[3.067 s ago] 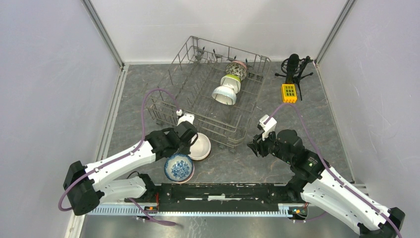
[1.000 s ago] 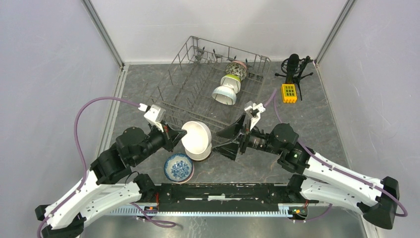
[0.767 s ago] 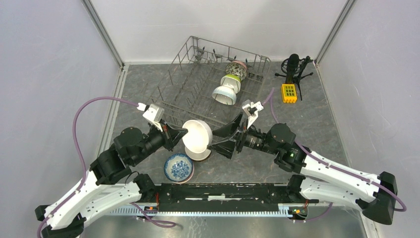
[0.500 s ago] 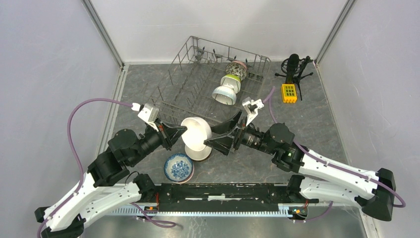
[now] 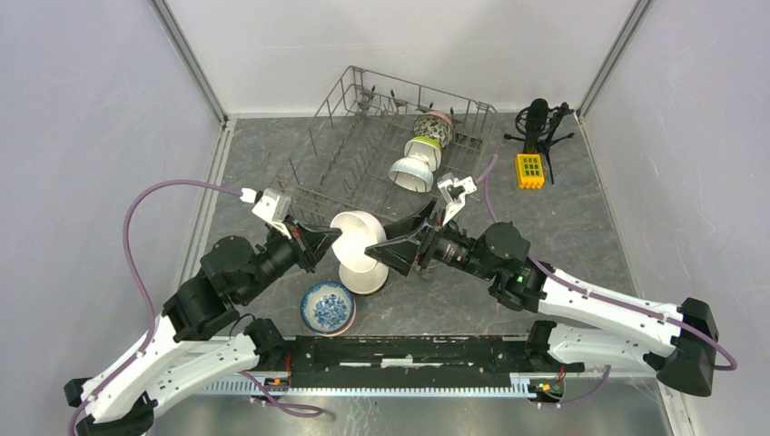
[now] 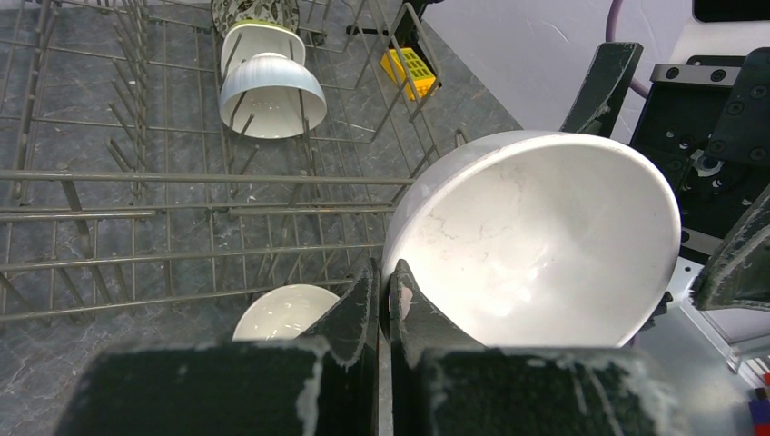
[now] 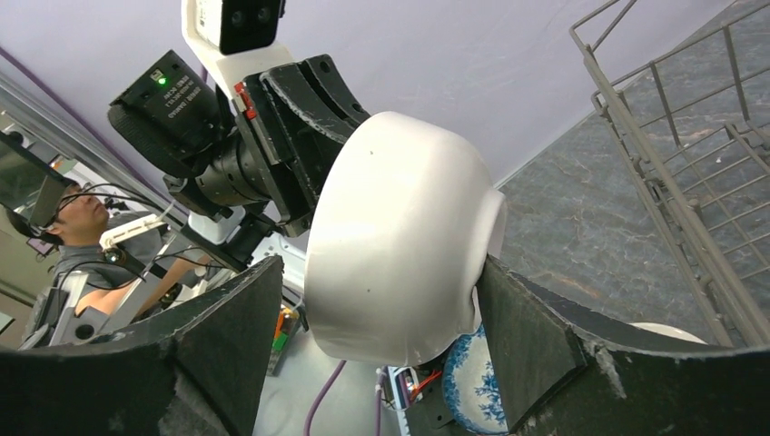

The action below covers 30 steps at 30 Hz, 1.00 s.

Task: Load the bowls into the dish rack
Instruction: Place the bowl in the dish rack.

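Observation:
A plain white bowl [image 5: 356, 238] [image 6: 536, 245] [image 7: 399, 236] hangs on its side above the table, just in front of the dish rack [image 5: 345, 163] [image 6: 182, 182] [image 7: 690, 163]. My left gripper [image 5: 331, 241] [image 6: 389, 272] is shut on its rim. My right gripper [image 5: 380, 238] [image 7: 381, 272] is open with a finger on either side of that bowl; a gap shows at one finger. In the rack's far right row stand a white bowl [image 5: 410, 173] [image 6: 272, 95], a lime green one [image 5: 425, 150] and a speckled one [image 5: 434, 127]. On the table lie another white bowl [image 5: 365, 277] [image 6: 281, 313] and a blue-and-white bowl [image 5: 327, 307] [image 7: 463, 391].
A black microphone on a tripod [image 5: 538, 123] and a yellow block [image 5: 529, 170] stand right of the rack. Pale walls close the table in on three sides. The arms' base rail [image 5: 409, 350] runs along the near edge.
My left gripper has lifted the white bowl off the table. My right gripper has moved left until its fingers stand on either side of the bowl, and they have opened wider.

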Available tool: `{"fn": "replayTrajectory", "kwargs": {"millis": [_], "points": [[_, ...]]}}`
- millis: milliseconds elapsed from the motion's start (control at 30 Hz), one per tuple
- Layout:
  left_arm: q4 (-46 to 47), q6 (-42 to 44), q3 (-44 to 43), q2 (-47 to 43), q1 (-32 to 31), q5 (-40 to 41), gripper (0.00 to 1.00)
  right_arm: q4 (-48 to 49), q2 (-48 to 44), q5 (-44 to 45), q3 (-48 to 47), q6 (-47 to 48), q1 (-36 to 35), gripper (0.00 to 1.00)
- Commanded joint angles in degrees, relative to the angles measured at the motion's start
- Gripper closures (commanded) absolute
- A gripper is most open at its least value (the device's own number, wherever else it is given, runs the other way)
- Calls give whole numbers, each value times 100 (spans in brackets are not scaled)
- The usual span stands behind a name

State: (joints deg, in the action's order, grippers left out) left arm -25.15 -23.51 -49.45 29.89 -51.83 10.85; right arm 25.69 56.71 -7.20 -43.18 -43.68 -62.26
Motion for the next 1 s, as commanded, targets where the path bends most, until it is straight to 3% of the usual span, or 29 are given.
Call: {"fn": "replayTrajectory", "kwargs": {"millis": [0,267,467,567,600,667,700,767,867,933,967], "points": [[347,92,-22,21,11,220,98,384,98,138,-274,4,-85,18],[252,144,-51,70,7,236,98,312,235,287,-376,138,-156,24],[232,123,-29,116,2,255,98,340,244,298,-387,192,-170,37],[245,110,-38,130,6,248,98,402,235,315,-367,206,-181,52],[240,110,-38,139,2,251,98,393,244,324,-383,220,-190,62],[221,110,-47,156,1,258,98,266,244,407,-423,245,-187,93],[211,110,-56,172,1,259,97,230,232,454,-422,258,-183,100],[167,89,-51,188,2,311,85,231,200,513,-402,307,-188,100],[132,66,-30,183,7,388,77,228,172,535,-410,360,-186,100],[112,36,-21,199,6,446,62,210,163,519,-436,398,-190,100],[107,30,-21,208,7,464,59,209,165,510,-458,424,-189,100]]}}
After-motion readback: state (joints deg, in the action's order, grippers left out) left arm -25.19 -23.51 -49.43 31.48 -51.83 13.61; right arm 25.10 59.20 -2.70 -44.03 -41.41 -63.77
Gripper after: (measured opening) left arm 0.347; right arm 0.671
